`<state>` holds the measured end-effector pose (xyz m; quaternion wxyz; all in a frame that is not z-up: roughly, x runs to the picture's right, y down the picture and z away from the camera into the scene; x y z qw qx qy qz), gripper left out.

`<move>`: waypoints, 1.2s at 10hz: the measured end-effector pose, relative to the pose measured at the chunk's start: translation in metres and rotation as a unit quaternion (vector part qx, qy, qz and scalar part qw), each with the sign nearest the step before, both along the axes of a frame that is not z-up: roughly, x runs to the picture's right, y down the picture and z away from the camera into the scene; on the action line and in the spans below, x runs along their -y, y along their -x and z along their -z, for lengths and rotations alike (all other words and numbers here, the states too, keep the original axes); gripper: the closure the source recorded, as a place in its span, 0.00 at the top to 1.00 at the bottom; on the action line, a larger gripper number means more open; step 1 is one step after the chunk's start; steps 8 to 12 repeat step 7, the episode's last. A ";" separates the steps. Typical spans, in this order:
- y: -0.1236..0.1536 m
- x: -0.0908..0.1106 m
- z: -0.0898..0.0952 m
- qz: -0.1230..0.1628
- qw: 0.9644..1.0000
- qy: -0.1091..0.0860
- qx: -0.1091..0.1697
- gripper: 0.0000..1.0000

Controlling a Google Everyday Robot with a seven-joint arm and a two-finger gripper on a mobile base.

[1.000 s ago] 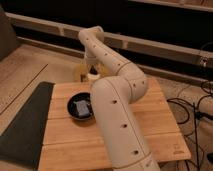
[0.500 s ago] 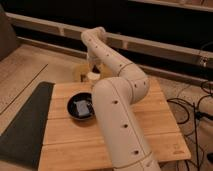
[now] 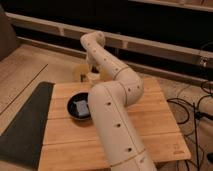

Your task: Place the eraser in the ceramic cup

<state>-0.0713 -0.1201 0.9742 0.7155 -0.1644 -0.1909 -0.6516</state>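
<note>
Gripper (image 3: 91, 75): at the far edge of the table (image 3: 155, 120), a little left of its middle, hanging below the arm's (image 3: 112, 100) wrist; its state cannot be told, and whether it has hold of anything is likewise not visible.

Cup (image 3: 80, 73): pale cream, round, standing at the table's far edge, a little left of its middle, just below the gripper and seemingly touching or overlapping it in this view; contact uncertain.

Bowl (image 3: 80, 108): black, wide, shallow, on the table nearer the camera than the gripper and slightly left of it, apart from the cup.

Eraser (image 3: 82, 106): probably the small pale greyish block lying inside the bowl, well short of the gripper, toward the camera.

Arm: white, jointed, rising from the near edge of the table, bending right, then arching back and down to the gripper; it hides the table's middle.

Mat (image 3: 22, 125): dark, flat, left of the table, well left of the gripper.

Cables (image 3: 192, 107): on the floor, far right of the gripper.
</note>
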 end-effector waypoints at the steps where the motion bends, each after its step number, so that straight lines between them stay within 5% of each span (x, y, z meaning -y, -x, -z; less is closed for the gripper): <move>1: 0.006 -0.004 -0.004 0.010 1.000 0.003 0.003 0.00; 12: 0.010 -0.003 -0.005 0.027 1.000 0.010 -0.003 0.00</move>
